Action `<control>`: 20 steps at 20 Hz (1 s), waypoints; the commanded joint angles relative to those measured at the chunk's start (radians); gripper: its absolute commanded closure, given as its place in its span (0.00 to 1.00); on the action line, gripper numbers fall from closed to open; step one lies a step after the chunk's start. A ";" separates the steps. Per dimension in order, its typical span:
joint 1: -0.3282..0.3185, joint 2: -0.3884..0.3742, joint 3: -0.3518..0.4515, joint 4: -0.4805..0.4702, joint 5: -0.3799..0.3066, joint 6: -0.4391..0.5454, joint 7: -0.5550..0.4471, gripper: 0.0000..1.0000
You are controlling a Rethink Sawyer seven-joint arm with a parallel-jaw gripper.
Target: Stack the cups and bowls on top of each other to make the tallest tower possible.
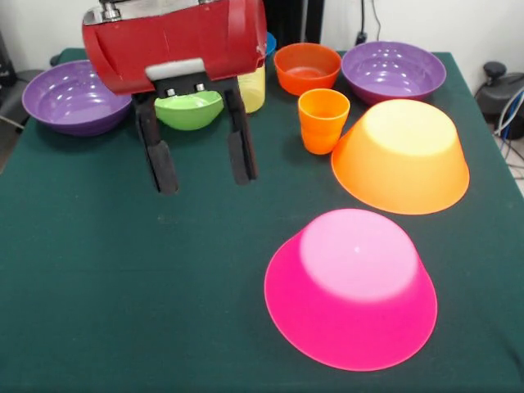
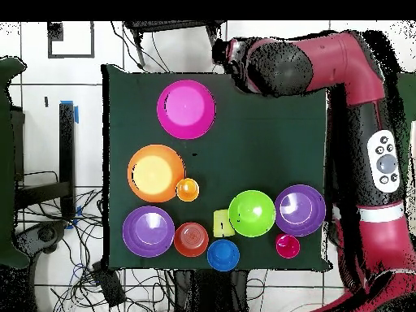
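Front view: the gripper [image 1: 201, 168] hangs above the green tablecloth [image 1: 98, 270], fingers spread wide, holding nothing. The pink bowl [image 1: 350, 288] and large orange bowl [image 1: 401, 157] sit upside down; the orange cup [image 1: 322, 120] stands upright just beside the latter.

Overhead view: the green bowl [image 2: 251, 213] sits between the yellow cup [image 2: 223, 223] and 1 purple bowl [image 2: 300, 210]. Nothing is stacked.

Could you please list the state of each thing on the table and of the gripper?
pink bowl: upside down
large orange bowl: upside down
orange cup: upright, empty
purple bowls: upright
green bowl: upright
orange-red bowl: upright
yellow cup: on its side
gripper: open, empty
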 commanded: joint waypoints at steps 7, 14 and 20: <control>0.185 -0.121 -0.354 -0.017 0.069 0.143 -0.004 0.00; 0.216 -0.163 -0.439 0.035 0.056 0.044 0.030 0.00; 0.253 -0.181 -0.507 0.043 0.077 0.018 0.095 0.00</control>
